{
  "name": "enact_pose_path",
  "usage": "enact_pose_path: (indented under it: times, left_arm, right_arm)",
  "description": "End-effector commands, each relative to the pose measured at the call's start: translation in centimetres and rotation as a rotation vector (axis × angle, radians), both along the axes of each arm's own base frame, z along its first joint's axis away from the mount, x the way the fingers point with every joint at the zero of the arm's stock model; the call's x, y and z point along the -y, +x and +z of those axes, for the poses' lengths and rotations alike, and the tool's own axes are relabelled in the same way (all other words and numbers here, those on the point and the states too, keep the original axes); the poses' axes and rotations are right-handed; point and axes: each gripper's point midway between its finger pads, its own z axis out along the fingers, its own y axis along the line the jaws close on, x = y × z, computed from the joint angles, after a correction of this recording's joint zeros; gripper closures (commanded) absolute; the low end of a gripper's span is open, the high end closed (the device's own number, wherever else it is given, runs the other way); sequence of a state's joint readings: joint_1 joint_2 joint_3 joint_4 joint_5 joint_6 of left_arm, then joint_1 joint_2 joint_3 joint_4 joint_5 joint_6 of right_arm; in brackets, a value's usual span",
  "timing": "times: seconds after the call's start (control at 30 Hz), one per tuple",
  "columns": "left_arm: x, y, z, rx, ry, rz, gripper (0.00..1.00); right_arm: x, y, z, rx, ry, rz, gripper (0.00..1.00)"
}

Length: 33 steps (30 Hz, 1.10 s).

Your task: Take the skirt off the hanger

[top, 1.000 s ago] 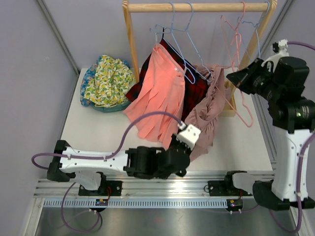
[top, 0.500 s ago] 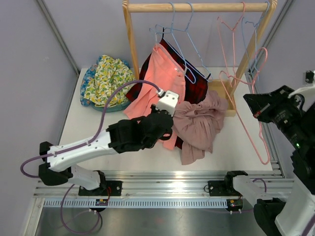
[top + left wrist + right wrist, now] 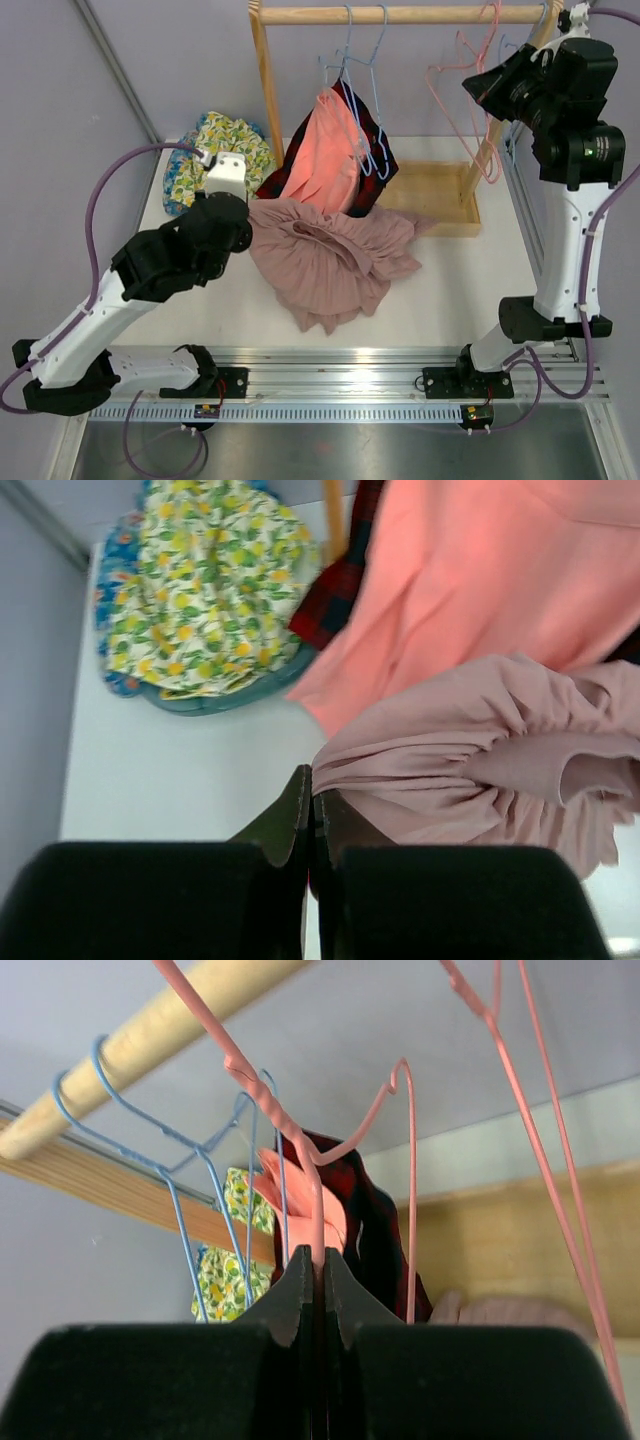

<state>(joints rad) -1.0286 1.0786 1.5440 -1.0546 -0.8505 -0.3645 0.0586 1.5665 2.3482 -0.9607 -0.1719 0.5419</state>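
Though beneath skirt [image 3: 330, 265], white table [image 3: 480, 275], lilac walls [image 3: 55, 140].

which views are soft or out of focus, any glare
Top external: sharp, mild glare on the metal rail. Left wrist: skirt slightly soft, left gripper a dark blur. Right wrist: pink hanger soft up close, right gripper underexposed.

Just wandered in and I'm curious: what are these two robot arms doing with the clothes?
They are taking a skirt off its hanger. The left gripper pinches the edge of the dusty-pink skirt, which hangs in the air above the table, free of any hanger. The right gripper holds the bare pink hanger up by the wooden rail.
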Motion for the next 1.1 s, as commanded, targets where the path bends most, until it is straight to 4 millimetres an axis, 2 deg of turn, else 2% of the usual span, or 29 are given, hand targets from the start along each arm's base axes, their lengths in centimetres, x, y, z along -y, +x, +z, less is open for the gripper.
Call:
enact_pose_path:
  times: [0.0,0.07,0.1,0.17,0.2,0.23,0.27,0.3,0.33,0.37,0.4,0.43,0.47,0.5,0.57,0.6,0.67,0.7,0.73,0.77,0.83,0.87,0.9,0.93,0.97,1.03,1.07]
  left_arm:
    - [-2.2,2.1,4.2,0.086,0.005,0.041,1.0]
    - [-3.4,3.9,5.6,0.098,0.027,0.07,1.0]
    - [-3.9,4.5,8.1,0.146,-0.007,0.083,1.0]
    - [-4.9,6.5,9.3,0.153,0.027,0.117,1.0]
    - [-6.5,6.9,12.2,0.214,-0.013,0.16,1.0]
    - [-6.4,7.5,13.0,0.223,-0.008,0.143,1.0]
    - [-5.9,9.3,12.9,0.211,0.001,0.146,1.0]
    - [-6.7,10.3,13.5,0.218,-0.006,0.175,1.0]
    - [-6.9,10.7,15.8,0.267,-0.015,0.163,1.0]
    - [-6.5,12.9,15.1,0.239,0.001,0.172,1.0]
    - [-7.5,14.3,15.1,0.237,-0.007,0.206,1.0]
    - [-8.4,14.2,17.6,0.299,-0.045,0.232,1.0]
    - [-8.4,16.1,17.2,0.297,-0.043,0.25,1.0]
    - [-9.5,16.7,17.9,0.325,-0.051,0.28,1.0]
    - [-9.6,17.7,18.7,0.369,-0.111,0.285,1.0]
    - [-10.4,18.0,20.5,0.441,-0.15,0.298,1.0]
    - [-10.4,19.1,22.3,0.542,-0.175,0.293,1.0]
    - [-10.8,18.7,23.7,0.599,-0.18,0.294,1.0]
    - [-10.1,19.3,24.0,0.629,-0.146,0.237,1.0]
    - [-10.0,19.6,25.6,0.708,-0.151,0.225,1.0]
    - [-10.2,21.1,26.3,0.742,-0.117,0.237,1.0]
    - [-10.3,22.1,26.1,0.738,-0.108,0.235,1.0]
    - [-10.4,22.0,27.5,0.774,-0.127,0.213,1.0]
    - [-10.1,24.3,25.8,0.737,-0.128,0.206,1.0]
    - [-10.1,25.1,25.2,0.722,-0.144,0.199,1.0]
    - [-9.9,27.6,21.8,0.649,-0.168,0.186,1.0]
    - [-9.6,28.4,20.9,0.641,-0.196,0.176,1.0]
  right_arm:
    - [0.3,0.5,5.6,0.187,0.021,-0.018,1.0]
    - [0.2,2.4,4.8,0.173,0.02,-0.02,1.0]
    - [0.2,3.0,5.1,0.187,0.021,-0.021,1.0]
    - [0.0,4.5,4.1,0.17,0.023,-0.018,1.0]
    - [0.0,5.0,4.0,0.173,0.023,-0.018,1.0]
    - [-0.1,5.6,3.6,0.165,0.024,-0.017,1.0]
    - [-0.2,6.7,2.3,0.136,0.023,-0.014,1.0]
    - [-0.3,7.2,1.7,0.124,0.018,-0.011,1.0]
    - [-0.3,7.6,1.1,0.11,0.017,-0.011,1.0]
    - [-0.4,8.4,-0.2,0.081,0.013,-0.005,1.0]
    - [-0.4,8.6,-0.7,0.067,0.011,-0.003,1.0]
    - [-0.4,8.6,-1.0,0.061,0.011,-0.001,1.0]
    - [-0.6,9.0,-2.4,0.031,0.006,0.005,1.0]
    - [-0.6,9.0,-2.6,0.034,0.001,0.006,1.0]
    - [-0.3,8.5,-3.4,0.018,-0.018,-0.002,1.0]
    - [-0.1,8.4,-3.8,0.01,-0.024,-0.008,1.0]
    - [0.1,7.5,-4.7,-0.009,-0.039,-0.012,1.0]
    - [0.2,7.2,-4.9,-0.012,-0.042,-0.014,1.0]
    - [0.3,6.2,-4.4,0.002,-0.043,-0.016,1.0]
    - [0.2,6.1,-6.3,-0.039,-0.042,-0.011,1.0]
    - [0.2,4.9,-6.2,-0.03,-0.041,-0.006,1.0]
    - [0.1,4.6,-7.8,-0.064,-0.038,-0.002,1.0]
    - [0.0,4.4,-8.2,-0.066,-0.037,0.002,1.0]
    - [0.1,3.5,-7.9,-0.056,-0.037,0.001,1.0]
    - [0.2,3.2,-9.3,-0.086,-0.039,-0.003,1.0]
    - [0.3,2.6,-9.9,-0.089,-0.041,-0.004,1.0]
    - [0.3,1.9,-10.3,-0.093,-0.048,0.002,1.0]
